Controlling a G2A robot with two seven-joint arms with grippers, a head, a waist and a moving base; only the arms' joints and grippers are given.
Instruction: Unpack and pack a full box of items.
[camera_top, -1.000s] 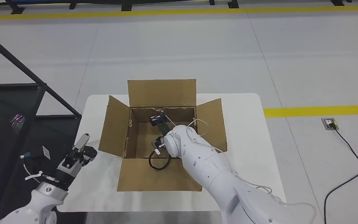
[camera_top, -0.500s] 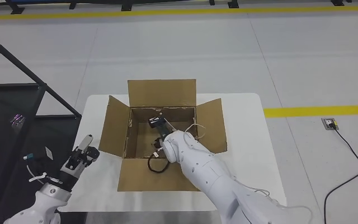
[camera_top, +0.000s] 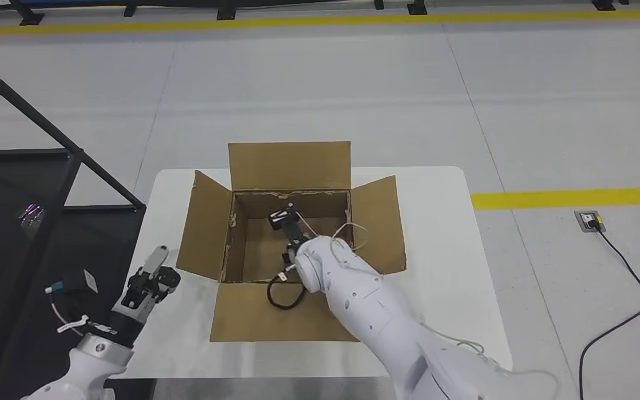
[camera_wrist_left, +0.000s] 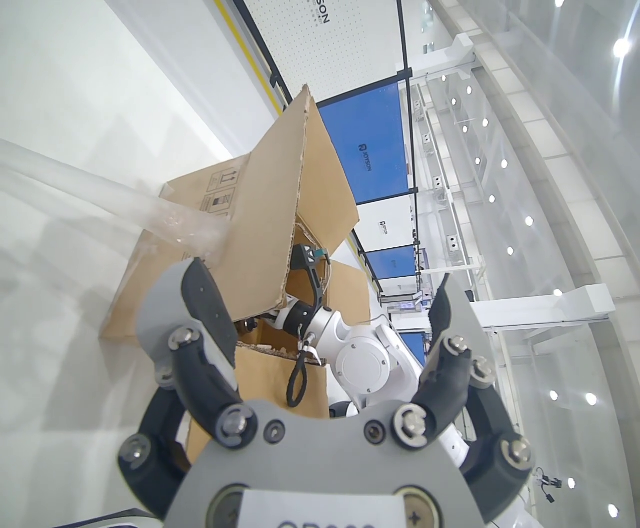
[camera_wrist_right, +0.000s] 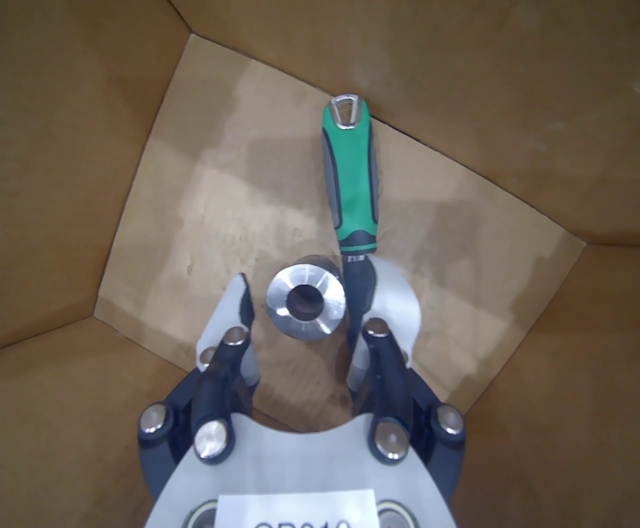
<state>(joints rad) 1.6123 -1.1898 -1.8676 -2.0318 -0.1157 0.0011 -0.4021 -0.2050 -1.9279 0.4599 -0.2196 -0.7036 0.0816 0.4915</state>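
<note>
White table (camera_top: 440, 240) is sitting on a grey shop floor, with a yellow floor line (camera_top: 555, 198) running off past its right edge and a black frame (camera_top: 50, 200) standing off its left edge. Cardboard box (camera_top: 290, 165) is sitting mid-table, all four flaps folded out. Right gripper (camera_wrist_right: 304, 292) is hanging inside the box, jaws partly open, straddling a metal cylinder (camera_wrist_right: 306, 322) standing upright on the box floor. A gap is showing on one side, so it isn't clamped. Green-handled screwdriver (camera_wrist_right: 352, 185) is lying flat beside the cylinder, shaft end passing one finger, contact unclear. Left gripper (camera_top: 155, 275) is hovering over the table's left edge near the front-left corner, outside the box, jaws wide apart, holding nothing.
</note>
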